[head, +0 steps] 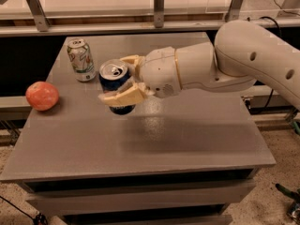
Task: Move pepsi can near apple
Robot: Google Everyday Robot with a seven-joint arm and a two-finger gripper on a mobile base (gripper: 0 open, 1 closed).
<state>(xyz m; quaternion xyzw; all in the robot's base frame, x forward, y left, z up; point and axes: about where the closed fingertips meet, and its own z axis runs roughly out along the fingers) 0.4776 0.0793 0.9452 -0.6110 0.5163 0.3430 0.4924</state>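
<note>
Gripper (114,78) sits over the left-centre of the table (178,144), reaching in from the right on the end of the big white arm (243,55). Its two tan fingers (123,96) are pinched on the pepsi can (110,83), one across the front of the blue body and the other behind the rim. The can is upright, silver top showing, and it looks firmly clamped. Its base is held clear of the surface.

As I read it, the grasp is done and the carry is what's left. The apple (42,95) lies near the table's left edge, apart from the can, with a stretch of bare tabletop between them. The can isn't yet where I'd call it near the apple.

The white and green can (80,60) stands just beside the pepsi can, behind it and to the left. It's close enough that I'd keep an eye on it.

My plan would be to move the can left and a touch toward the front edge, passing in front of the other can. I'd set it down short of the apple — it's round and would likely roll if nudged — then open up and back the arm out to the right.
</note>
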